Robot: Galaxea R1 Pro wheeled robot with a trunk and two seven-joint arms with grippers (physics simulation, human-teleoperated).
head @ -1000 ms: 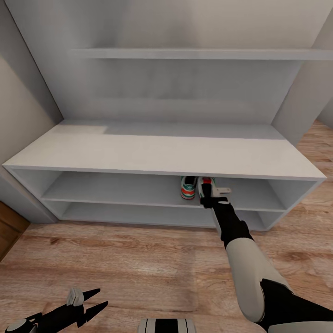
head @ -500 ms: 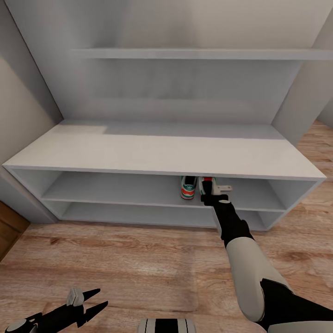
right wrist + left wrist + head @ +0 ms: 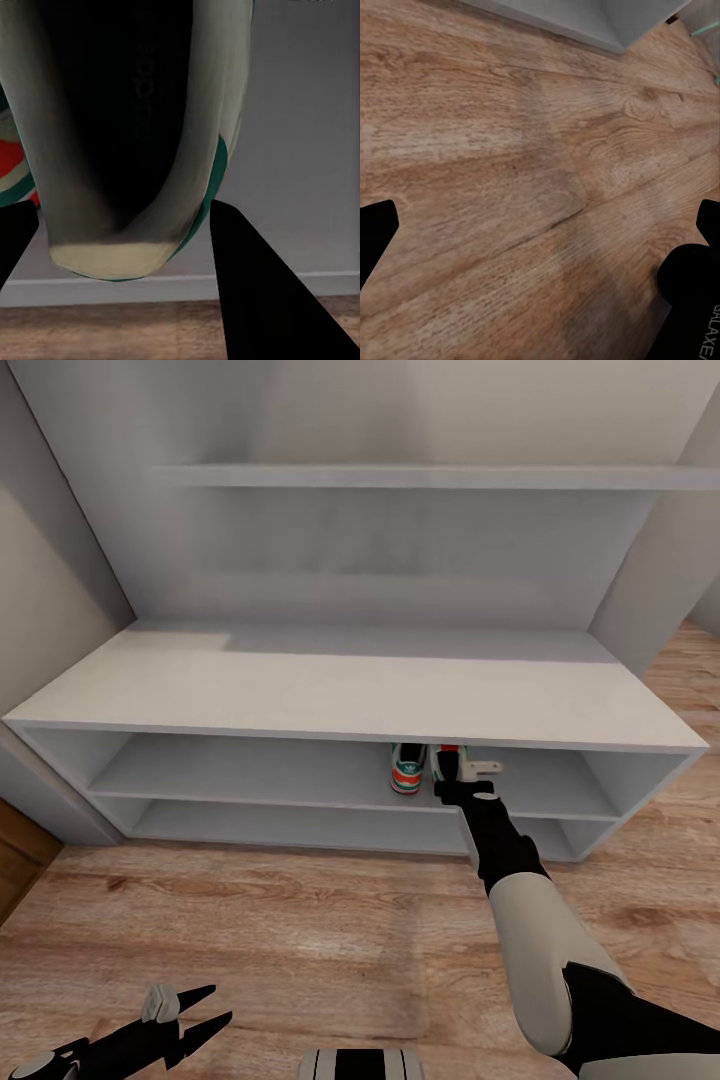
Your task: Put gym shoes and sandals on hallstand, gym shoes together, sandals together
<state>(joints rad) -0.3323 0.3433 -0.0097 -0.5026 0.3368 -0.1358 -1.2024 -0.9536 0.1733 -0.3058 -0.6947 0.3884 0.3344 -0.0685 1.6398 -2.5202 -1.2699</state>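
Note:
One gym shoe (image 3: 407, 769) stands on the upper open shelf of the hallstand (image 3: 340, 695), heel toward me. Just right of it, almost touching, is the second gym shoe (image 3: 446, 758), with my right gripper (image 3: 468, 780) shut across its heel. In the right wrist view that shoe (image 3: 127, 127) hangs between the two dark fingers (image 3: 262, 285), just above the grey shelf. My left gripper (image 3: 205, 1005) is low over the corridor floor (image 3: 300, 920), open and empty. It also appears in the left wrist view (image 3: 540, 225) over bare planks. The sandals are out of view.
The bench top overhangs the shelves, so headroom above the shoes is small. A lower open shelf (image 3: 300, 825) lies beneath. A wall shelf (image 3: 420, 476) runs above. Grey side panels close both ends, and wood floor stretches in front.
My right gripper has edged slightly right and deeper into the shelf with the shoe. The left arm has stayed still, and the view shifted a touch.

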